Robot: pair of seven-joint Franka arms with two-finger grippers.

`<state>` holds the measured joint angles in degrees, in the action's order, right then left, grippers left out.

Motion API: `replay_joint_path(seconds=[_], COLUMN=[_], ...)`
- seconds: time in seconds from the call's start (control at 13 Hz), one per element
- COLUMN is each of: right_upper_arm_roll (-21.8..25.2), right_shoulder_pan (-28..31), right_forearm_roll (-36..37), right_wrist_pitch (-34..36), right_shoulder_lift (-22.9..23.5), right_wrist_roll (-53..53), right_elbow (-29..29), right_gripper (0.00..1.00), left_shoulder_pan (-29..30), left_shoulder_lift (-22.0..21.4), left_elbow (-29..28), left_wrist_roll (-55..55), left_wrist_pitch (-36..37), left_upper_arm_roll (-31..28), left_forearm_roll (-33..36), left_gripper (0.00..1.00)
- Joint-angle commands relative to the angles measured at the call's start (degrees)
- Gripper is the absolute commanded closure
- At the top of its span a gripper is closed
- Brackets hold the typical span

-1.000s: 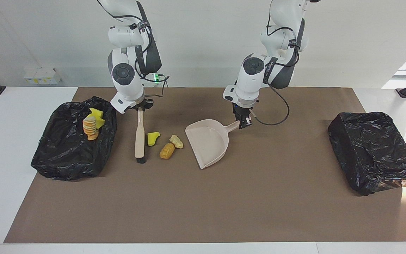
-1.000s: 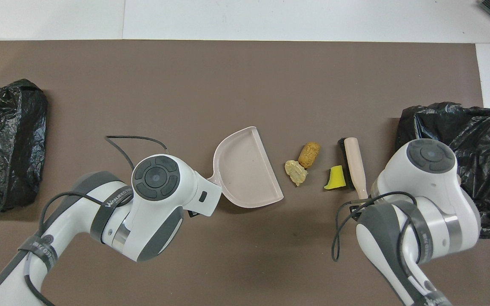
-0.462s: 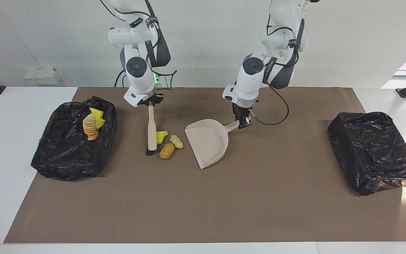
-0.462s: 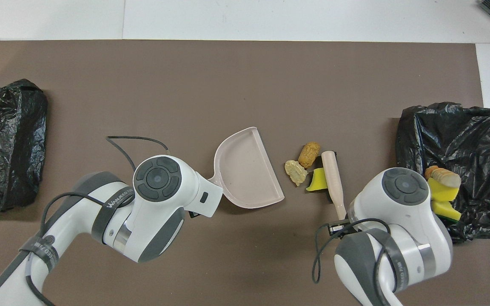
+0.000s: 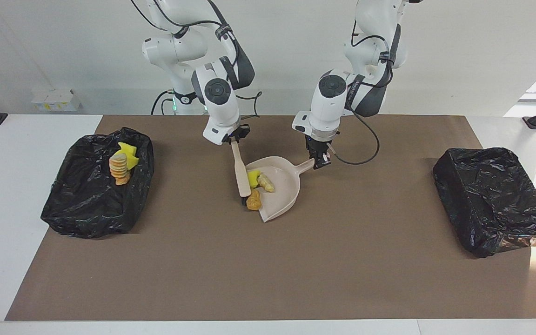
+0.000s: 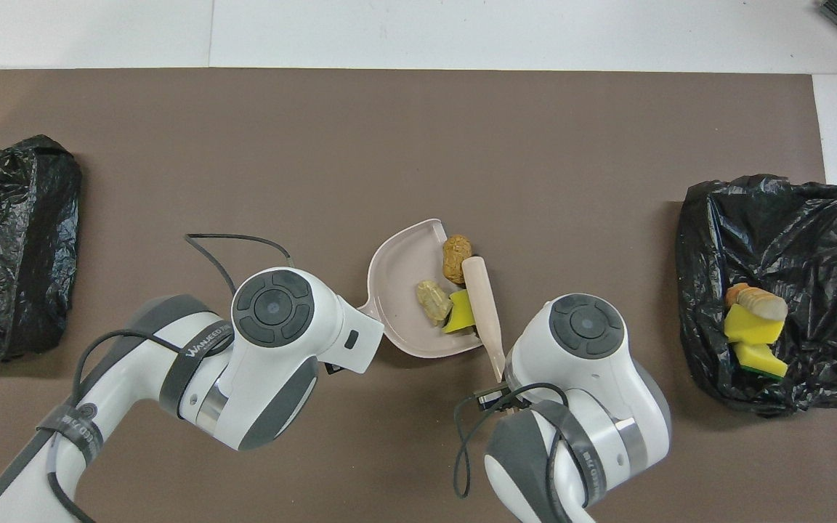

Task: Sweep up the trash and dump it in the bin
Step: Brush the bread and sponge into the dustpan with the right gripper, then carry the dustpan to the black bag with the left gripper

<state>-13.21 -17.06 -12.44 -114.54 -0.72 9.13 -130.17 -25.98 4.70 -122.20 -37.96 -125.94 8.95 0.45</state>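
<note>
A beige dustpan (image 5: 283,193) (image 6: 398,290) lies mid-mat, and my left gripper (image 5: 319,160) is shut on its handle. My right gripper (image 5: 233,137) is shut on the beige brush (image 5: 240,170) (image 6: 482,312), whose black bristles rest at the pan's mouth. Of the trash, a yellow sponge piece (image 5: 253,177) (image 6: 460,314) and a beige lump (image 5: 266,182) (image 6: 431,299) lie inside the pan. An orange lump (image 5: 253,201) (image 6: 455,258) sits at the pan's lip against the bristles. In the overhead view both grippers are hidden under their wrists.
A black-lined bin (image 5: 91,204) (image 6: 811,218) at the right arm's end holds yellow sponge pieces and a stack of tan slices (image 5: 120,167) (image 6: 753,309). A second black-lined bin (image 5: 496,200) (image 6: 4,247) stands at the left arm's end. Brown mat covers the table.
My right arm has swept the brush toward the left arm's end, pushing the three pieces from the mat into the dustpan's mouth. The dustpan has turned slightly; the left gripper barely moved.
</note>
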Motion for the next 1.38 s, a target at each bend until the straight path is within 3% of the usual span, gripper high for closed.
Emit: replay_joint_path(seconds=[0.0,0.23,0.54,0.85,1.08,1.31], right_upper_arm_roll=[-0.1,-0.1,0.6,0.6,0.1,-0.1], right_shoulder_pan=[-2.7,-2.8,2.7,4.4,0.8,-7.2], right_forearm_roll=[-2.3,-2.3,-2.2,-2.1,-2.1,-2.2], right_wrist_pitch=[1.1,4.6,14.2,13.7,13.6,12.4], right_shoulder_lift=[1.6,-0.1,-7.9,-15.3,-18.8,-21.4], right_wrist_roll=[-0.8,-1.7,-3.2,-2.5,4.7,14.9], right_elbow=[3.5,4.8,5.2,1.9,-0.7,-4.6], right_gripper=[1.00,1.00,1.00,1.00,1.00,1.00], left_shoulder_pan=[-1.0,0.0,4.7,8.3,13.1,17.4], left_shoulder_lift=[-0.7,-0.8,0.5,1.7,1.2,0.8], left_elbow=[-1.1,-2.6,-2.8,-2.0,0.6,6.4], left_wrist_roll=[0.3,-3.3,-10.9,-24.1,-32.6,-35.2], left_wrist_pitch=[-1.1,-5.0,-10.4,-11.9,-8.7,1.1], left_upper_arm_roll=[-0.8,-0.8,-0.6,-0.7,-0.6,-0.6], left_forearm_roll=[1.1,1.0,0.0,-12.7,-17.7,-18.7], left_gripper=[1.00,1.00,1.00,1.00,1.00,1.00])
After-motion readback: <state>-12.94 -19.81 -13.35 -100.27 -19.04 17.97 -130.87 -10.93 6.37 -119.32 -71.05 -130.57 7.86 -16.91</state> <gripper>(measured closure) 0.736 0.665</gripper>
